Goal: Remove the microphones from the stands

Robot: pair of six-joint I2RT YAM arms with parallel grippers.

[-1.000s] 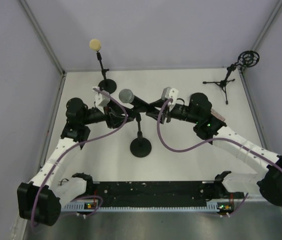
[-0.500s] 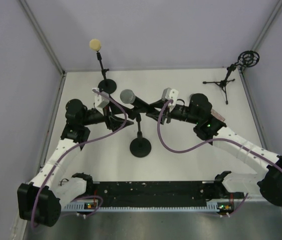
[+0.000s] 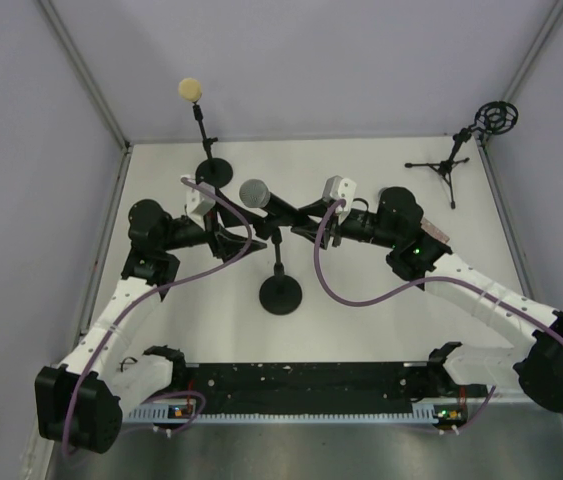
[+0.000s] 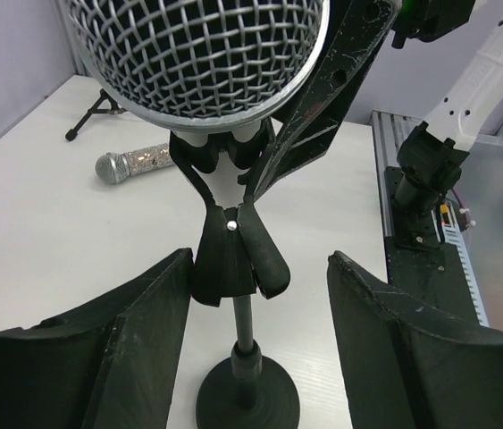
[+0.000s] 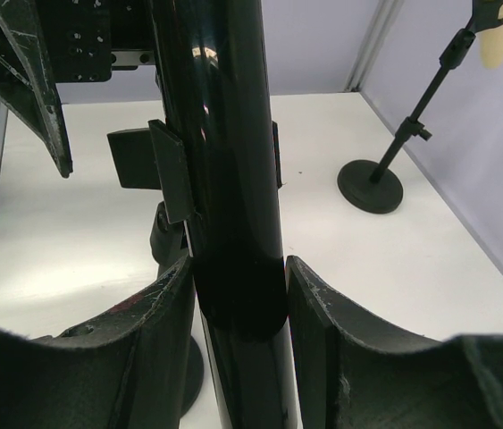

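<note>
Right wrist view, right gripper (image 5: 238, 295): closed from both sides on the black handle of the microphone (image 5: 224, 134).
Left gripper (image 4: 260, 286): wide open, one finger on each side of the clip (image 4: 233, 259), touching nothing.
Microphone place: seated in the clip on top of the stand (image 3: 280, 270), tilted.
Done: the grasp looks made.
Left to do: pulling the microphone out of the clip; probably the stand needs steadying.

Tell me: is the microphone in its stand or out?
In. The microphone sits in the stand clip; the right claw grips its handle.
</note>
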